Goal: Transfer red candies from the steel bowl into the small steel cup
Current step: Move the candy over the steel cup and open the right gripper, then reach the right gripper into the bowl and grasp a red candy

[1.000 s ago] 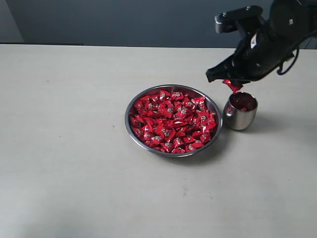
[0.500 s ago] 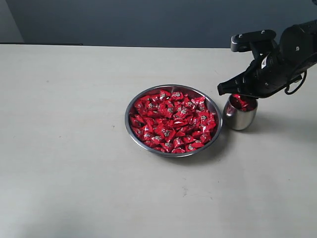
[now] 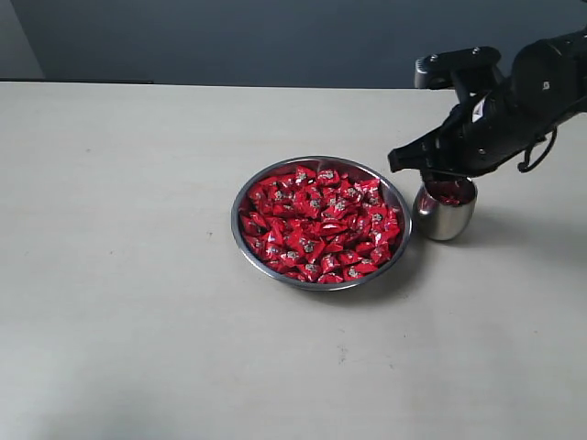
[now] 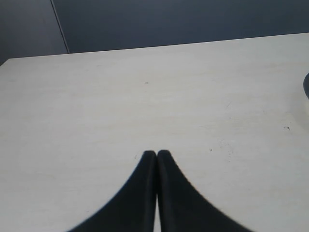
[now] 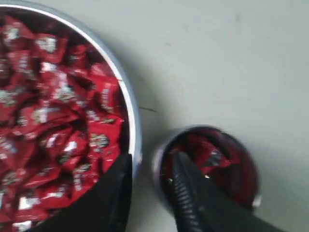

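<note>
**Exterior view.** The bowl [image 3: 235, 213] sits near the middle of the bench [image 3: 119, 302], and red candies [image 3: 316, 225] cover it from rim to rim. The cup [image 3: 444, 220] stands just beside the bowl, on the side toward the right arm, with red showing in its mouth. Judgement: the transfer is begun but far from done. A few candies are in the cup and most are in the bowl. The right arm reaches in from the far right corner, bent down at the wrist, with the right end effector [image 3: 417, 166] low over the cup's mouth on the bowl side. The left arm is not in sight.

**Left wrist view.** The left end effector [image 4: 156, 154] has its fingers pressed together and grips nothing. It is held above bare bench, well apart from the work.

**Right wrist view.** The right end effector [image 5: 151, 159] has its jaws apart with nothing between them. One finger is over the bowl's rim [image 5: 123, 89] and the other over the cup's mouth. Several candies lie inside the cup [image 5: 252, 195].
</note>
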`<control>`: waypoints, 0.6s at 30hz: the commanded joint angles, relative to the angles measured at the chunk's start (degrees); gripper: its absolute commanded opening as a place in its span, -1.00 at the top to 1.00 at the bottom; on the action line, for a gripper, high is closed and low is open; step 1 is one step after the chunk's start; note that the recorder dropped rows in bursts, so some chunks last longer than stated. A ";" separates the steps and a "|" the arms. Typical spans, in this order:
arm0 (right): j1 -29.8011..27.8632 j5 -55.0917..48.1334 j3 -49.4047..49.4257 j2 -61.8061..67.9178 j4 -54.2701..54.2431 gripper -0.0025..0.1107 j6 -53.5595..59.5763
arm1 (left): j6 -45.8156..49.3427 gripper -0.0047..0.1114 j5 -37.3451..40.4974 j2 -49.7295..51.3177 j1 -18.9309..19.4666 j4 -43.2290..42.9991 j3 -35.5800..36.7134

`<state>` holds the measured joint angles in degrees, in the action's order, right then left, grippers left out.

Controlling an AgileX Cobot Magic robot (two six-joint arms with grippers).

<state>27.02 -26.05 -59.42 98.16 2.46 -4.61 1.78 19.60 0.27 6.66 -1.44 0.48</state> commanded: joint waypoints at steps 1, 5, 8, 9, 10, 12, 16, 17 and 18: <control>6.60 1.14 0.09 -0.08 -7.31 0.41 7.17 | -0.09 0.91 -0.31 -0.27 -0.46 -0.11 -0.48; 11.73 0.22 -1.63 1.95 -13.71 0.19 12.60 | -0.09 0.91 -0.31 -0.27 -0.46 -0.11 -0.48; 14.75 0.12 -3.15 4.20 -14.50 0.14 13.27 | -0.09 0.91 -0.31 -0.27 -0.46 -0.11 -0.48; 15.58 -0.16 -3.79 5.14 -14.50 0.14 13.27 | -0.09 0.91 -0.31 -0.27 -0.46 -0.11 -0.48; 16.24 -0.16 -4.42 6.21 -14.50 0.14 13.27 | -0.09 0.91 -0.31 -0.27 -0.46 -0.11 -0.48; 17.07 -0.26 -5.58 8.40 -14.50 0.14 13.27 | -0.09 0.91 -0.31 -0.27 -0.46 -0.11 -0.48; 17.63 -0.26 -7.91 12.35 -14.53 0.14 13.27 | -0.09 0.91 -0.31 -0.27 -0.46 -0.11 -0.48; 17.63 -0.26 -8.25 13.05 -14.53 0.14 13.27 | -0.09 0.91 -0.31 -0.27 -0.46 -0.11 -0.48; 17.63 -0.10 -8.74 14.06 -14.41 0.15 13.27 | -0.09 0.91 -0.31 -0.27 -0.46 -0.11 -0.48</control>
<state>44.61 -26.30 -66.90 110.30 -12.09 8.08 1.78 19.60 0.27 6.66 -1.44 0.48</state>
